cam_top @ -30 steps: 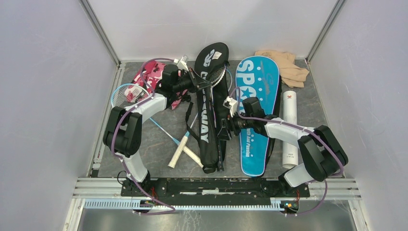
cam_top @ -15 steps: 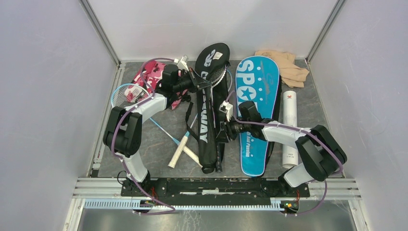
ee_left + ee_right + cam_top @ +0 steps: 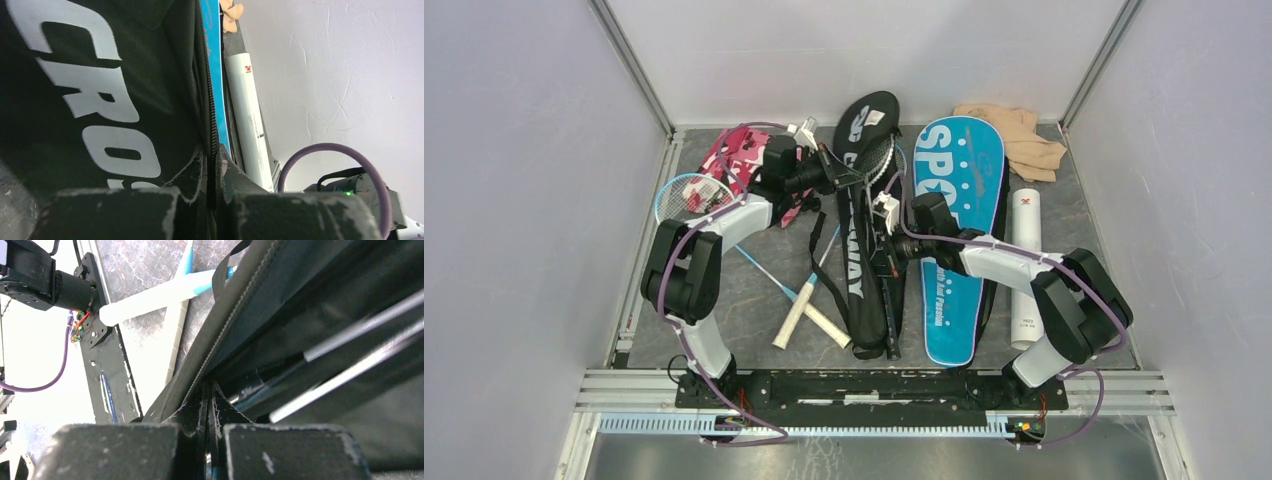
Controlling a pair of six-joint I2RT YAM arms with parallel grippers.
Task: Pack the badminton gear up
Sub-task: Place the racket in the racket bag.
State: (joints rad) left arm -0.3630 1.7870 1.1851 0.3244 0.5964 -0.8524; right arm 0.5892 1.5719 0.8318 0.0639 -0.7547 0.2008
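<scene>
The black "CROSSWAY" racket cover (image 3: 856, 262) lies mid-table, part unzipped, with a racket's head (image 3: 877, 157) and silver shafts (image 3: 350, 367) showing inside. My left gripper (image 3: 832, 172) (image 3: 214, 167) is shut on the cover's zip edge (image 3: 212, 115) near the top. At the cover's right edge, my right gripper (image 3: 887, 250) (image 3: 207, 400) is shut on the opened zip edge (image 3: 220, 335). The blue "SPORT" cover (image 3: 959, 240) lies to the right, the long white tube (image 3: 1026, 262) beyond it. A blue racket (image 3: 689, 196) lies at left, and two white handles (image 3: 802, 312) cross by the black cover.
A pink-and-white camouflage cloth (image 3: 732, 160) lies under my left arm at the back left. A beige cloth (image 3: 1022, 138) sits in the back right corner. Walls close in on three sides, and the arms' base rail (image 3: 864, 385) runs along the near edge.
My right gripper moved left and away from the rail onto the black cover's right edge and went from open to shut there. My left gripper kept its hold and place.
</scene>
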